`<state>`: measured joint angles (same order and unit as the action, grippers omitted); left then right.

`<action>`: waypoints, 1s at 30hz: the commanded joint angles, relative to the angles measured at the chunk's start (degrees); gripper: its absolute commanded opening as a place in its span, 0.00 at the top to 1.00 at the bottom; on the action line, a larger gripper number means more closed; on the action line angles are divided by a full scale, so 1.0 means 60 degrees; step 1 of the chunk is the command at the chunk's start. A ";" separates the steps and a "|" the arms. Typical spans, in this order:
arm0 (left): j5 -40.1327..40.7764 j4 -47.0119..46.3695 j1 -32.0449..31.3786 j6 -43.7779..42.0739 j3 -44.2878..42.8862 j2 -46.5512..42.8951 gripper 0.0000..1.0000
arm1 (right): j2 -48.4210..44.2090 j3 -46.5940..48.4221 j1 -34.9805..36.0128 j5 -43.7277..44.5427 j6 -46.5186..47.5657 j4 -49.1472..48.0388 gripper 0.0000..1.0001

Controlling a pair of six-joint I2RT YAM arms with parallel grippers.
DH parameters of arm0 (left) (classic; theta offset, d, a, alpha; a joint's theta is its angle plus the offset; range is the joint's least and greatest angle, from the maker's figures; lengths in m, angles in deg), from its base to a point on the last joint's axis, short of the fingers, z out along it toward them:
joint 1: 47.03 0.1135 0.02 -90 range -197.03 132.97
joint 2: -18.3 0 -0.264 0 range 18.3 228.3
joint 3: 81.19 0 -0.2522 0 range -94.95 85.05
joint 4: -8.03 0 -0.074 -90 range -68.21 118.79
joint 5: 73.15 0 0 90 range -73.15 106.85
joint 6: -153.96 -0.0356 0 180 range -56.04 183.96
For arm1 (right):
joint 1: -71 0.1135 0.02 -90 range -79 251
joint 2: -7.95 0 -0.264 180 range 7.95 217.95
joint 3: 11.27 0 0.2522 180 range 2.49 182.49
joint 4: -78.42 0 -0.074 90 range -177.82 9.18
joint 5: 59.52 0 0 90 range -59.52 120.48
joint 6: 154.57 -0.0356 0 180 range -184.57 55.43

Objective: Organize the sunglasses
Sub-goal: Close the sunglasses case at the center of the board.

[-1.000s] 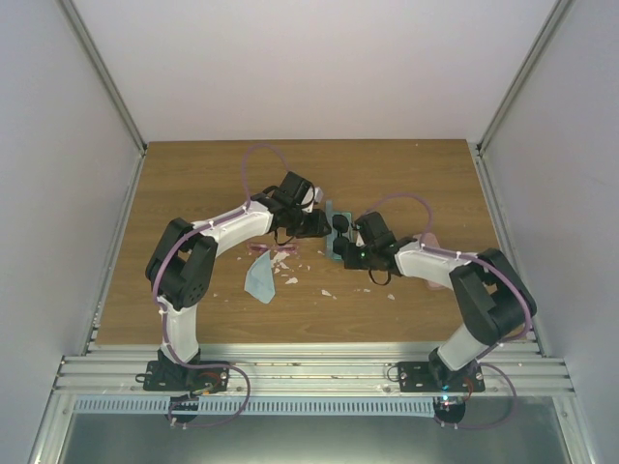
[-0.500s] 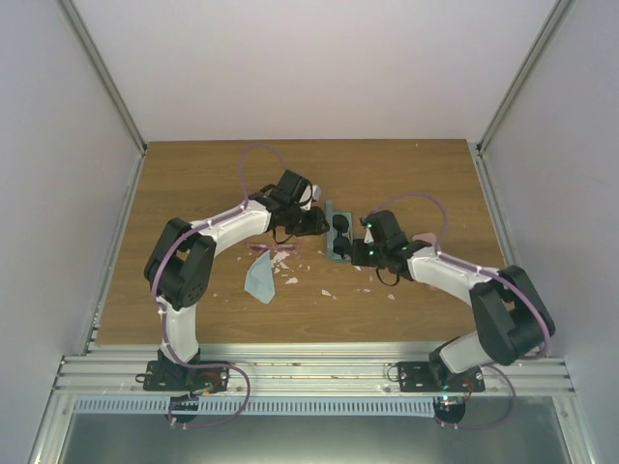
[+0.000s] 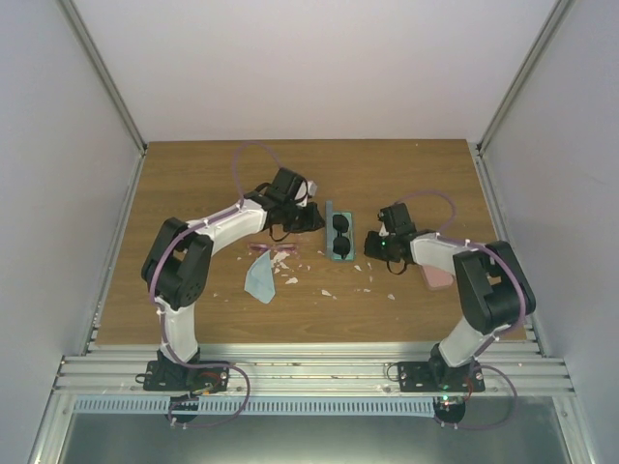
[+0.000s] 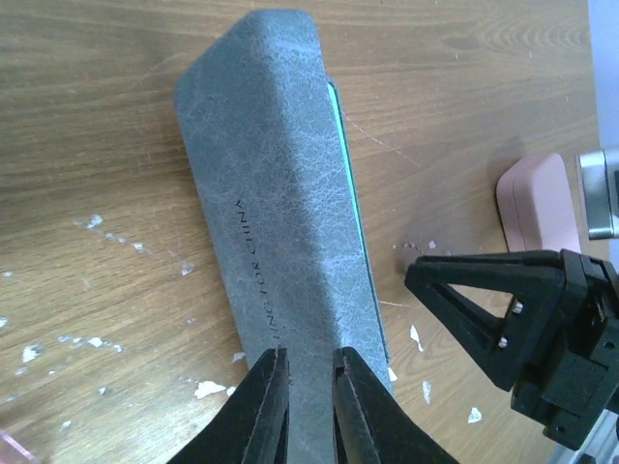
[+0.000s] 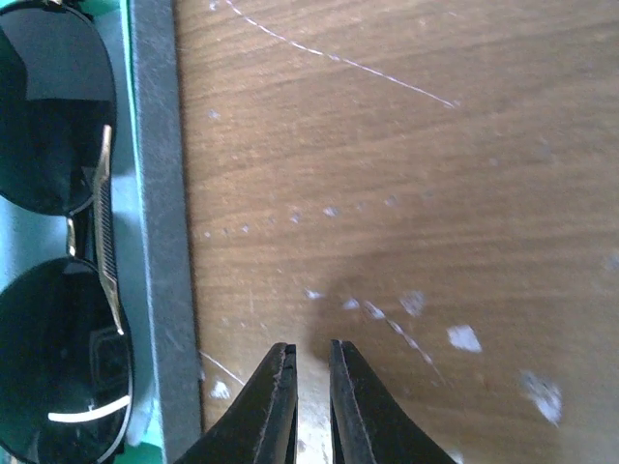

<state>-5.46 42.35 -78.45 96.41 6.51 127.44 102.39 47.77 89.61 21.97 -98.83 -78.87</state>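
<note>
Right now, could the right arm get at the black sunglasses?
Probably yes. The black sunglasses lie uncovered in the open blue-grey case, and the right gripper sits just beside its rim over the table. The left gripper is at the lid, on the other side.

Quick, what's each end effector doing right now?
Left end effector: nearly closed over the blue-grey case; a grip cannot be told.
Right end effector: closed, empty, over the table.
</note>
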 commanded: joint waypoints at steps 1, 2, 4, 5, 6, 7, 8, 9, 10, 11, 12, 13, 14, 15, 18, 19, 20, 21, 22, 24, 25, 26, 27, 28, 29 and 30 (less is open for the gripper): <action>-0.0763 -0.0429 0.0029 -0.0051 -0.0340 0.0613 0.83 | 0.0594 0.0580 -0.0050 -0.0433 0.0285 -0.0349 0.89; -0.1003 -0.0481 0.0034 -0.0075 -0.0377 0.0733 0.82 | 0.0724 0.0609 -0.0043 -0.0554 0.0310 -0.0404 0.89; -0.1385 -0.0604 0.0011 -0.0087 -0.0385 0.0897 0.80 | 0.0919 0.0624 -0.0050 -0.0818 0.0340 -0.0535 0.90; -0.1522 -0.0718 -0.0003 -0.0077 -0.0375 0.0944 0.80 | 0.1005 0.0638 -0.0047 -0.0935 0.0368 -0.0587 0.90; -0.1656 -0.0801 -0.0007 -0.0087 -0.0372 0.1005 0.78 | 0.1085 0.0695 -0.0054 -0.1067 0.0408 -0.0604 0.90; -0.1786 -0.0855 -0.0008 -0.0064 -0.0368 0.1075 0.77 | 0.1168 0.0730 -0.0042 -0.1230 0.0442 -0.0657 0.91; -0.1896 -0.0885 -0.0020 -0.0049 -0.0391 0.1146 0.75 | 0.1237 0.0761 -0.0044 -0.1391 0.0483 -0.0692 0.92; -0.2021 -0.0891 -0.0022 -0.0036 -0.0431 0.1233 0.74 | 0.1332 0.0829 -0.0043 -0.1560 0.0481 -0.0700 0.92; -0.2125 -0.0884 -0.0022 -0.0025 -0.0478 0.1347 0.73 | 0.1457 0.0887 -0.0041 -0.1702 0.0473 -0.0688 0.93; -0.2198 -0.0836 -0.0030 -0.0007 -0.0539 0.1458 0.72 | 0.1546 0.0949 -0.0048 -0.1918 0.0467 -0.0712 0.93; -0.2264 -0.0799 -0.0036 -0.0003 -0.0601 0.1611 0.71 | 0.1677 0.0988 -0.0043 -0.2102 0.0459 -0.0759 0.93; -0.2326 -0.0781 -0.0057 -0.0023 -0.0629 0.1709 0.70 | 0.1766 0.1023 -0.0043 -0.2211 0.0432 -0.0796 0.93; -0.2346 -0.0766 -0.0076 -0.0025 -0.0665 0.1773 0.68 | 0.1826 0.1051 -0.0041 -0.2301 0.0399 -0.0822 0.93; -0.2351 -0.0741 -0.0100 -0.0027 -0.0679 0.1826 0.67 | 0.1871 0.1054 -0.0039 -0.2346 0.0386 -0.0844 0.93; -0.2352 -0.0633 -0.0139 -0.0051 -0.0761 0.1999 0.63 | 0.1914 0.1104 -0.0029 -0.2414 0.0363 -0.0858 0.92; -0.2348 -0.0585 -0.0152 -0.0075 -0.0797 0.2063 0.62 | 0.1938 0.1127 -0.0028 -0.2451 0.0356 -0.0854 0.92; -0.2342 -0.0517 -0.0174 -0.0121 -0.0870 0.2150 0.61 | 0.1962 0.1146 -0.0027 -0.2483 0.0352 -0.0848 0.92; -0.2332 -0.0444 -0.0193 -0.0149 -0.0934 0.2214 0.61 | 0.1981 0.1158 -0.0026 -0.2530 0.0349 -0.0847 0.92; -0.2285 -0.0334 -0.0221 -0.0197 -0.1017 0.2315 0.60 | 0.1998 0.1170 -0.0015 -0.2546 0.0338 -0.0847 0.91; -0.2072 0.0001 -0.0254 -0.0256 -0.1213 0.2485 0.59 | 0.2021 0.1192 -0.0015 -0.2543 0.0320 -0.0821 0.89; -0.1950 0.0135 -0.0271 -0.0280 -0.1288 0.2547 0.59 | 0.2020 0.1176 -0.0021 -0.2510 0.0307 -0.0818 0.89; -0.1838 0.0240 -0.0271 -0.0297 -0.1337 0.2586 0.59 | 0.2006 0.1152 -0.0020 -0.2436 0.0281 -0.0798 0.89; -0.1756 0.0317 -0.0271 -0.0307 -0.1380 0.2615 0.59 | 0.1963 0.1133 -0.0018 -0.2286 0.0256 -0.0760 0.88; -0.1671 0.0363 -0.0271 -0.0330 -0.1387 0.2604 0.59 | 0.1877 0.1096 -0.0025 -0.1972 0.0197 -0.0667 0.88; -0.1600 0.0398 -0.0271 -0.0349 -0.1383 0.2588 0.59 | 0.1763 0.1060 -0.0026 -0.1744 0.0156 -0.0620 0.87; -0.1523 0.0430 -0.0271 -0.0374 -0.1397 0.2558 0.59 | 0.1548 0.1006 -0.0022 -0.1485 0.0138 -0.0548 0.86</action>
<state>-16.04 43.11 -78.85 95.49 -0.57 141.89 112.29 54.78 88.67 10.03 -97.21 -85.08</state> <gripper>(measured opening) 0.411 0.125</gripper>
